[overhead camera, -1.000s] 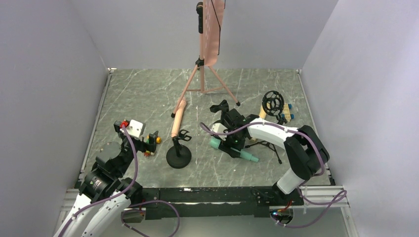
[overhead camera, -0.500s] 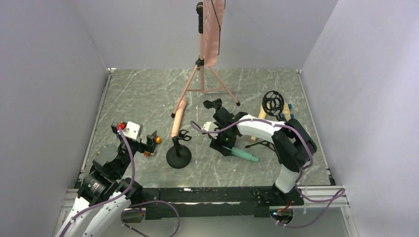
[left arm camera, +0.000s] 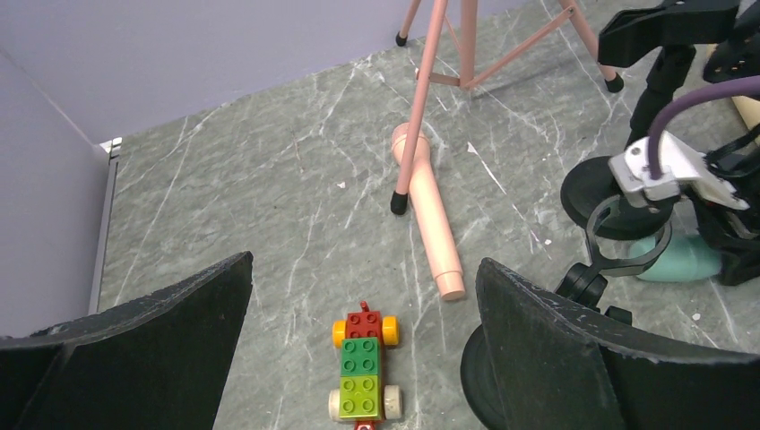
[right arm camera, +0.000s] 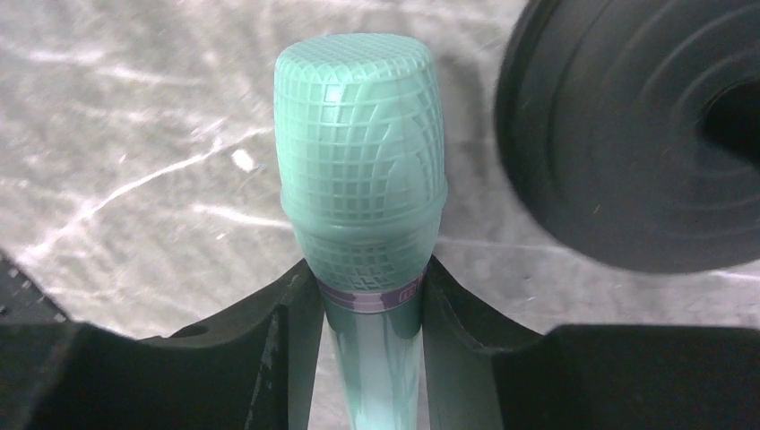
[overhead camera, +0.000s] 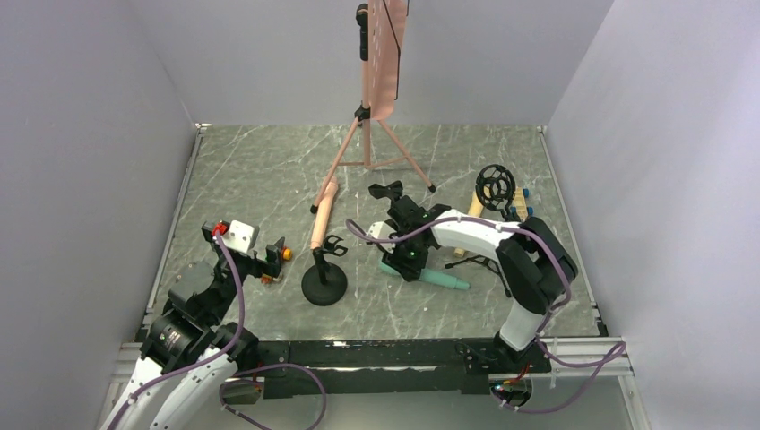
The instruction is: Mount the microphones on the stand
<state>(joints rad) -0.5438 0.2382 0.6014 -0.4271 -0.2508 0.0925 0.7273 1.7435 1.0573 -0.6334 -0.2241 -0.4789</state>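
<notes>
Fingers (right arm camera: 285,315) of the right tool (right arm camera: 372,309) are pressing on both sides of the green microphone (right arm camera: 358,152) just below its mesh head, the arm having shifted left over the past second. The microphone is apparently still lying on the table (overhead camera: 269,179), just right of the round-base stand (overhead camera: 323,285), though the overhead view is leaving any lift unclear. With the left tool (left arm camera: 358,349) hanging wide open and empty above a toy brick car (left arm camera: 361,369), the job is turning from reaching to carrying the microphone to the stand's clip (overhead camera: 334,244).

Robot lab cell: plain grey walls (overhead camera: 90,134) boxing marble-pattern tabletop (overhead camera: 260,170), aluminium frame (overhead camera: 578,344) at edge.
</notes>
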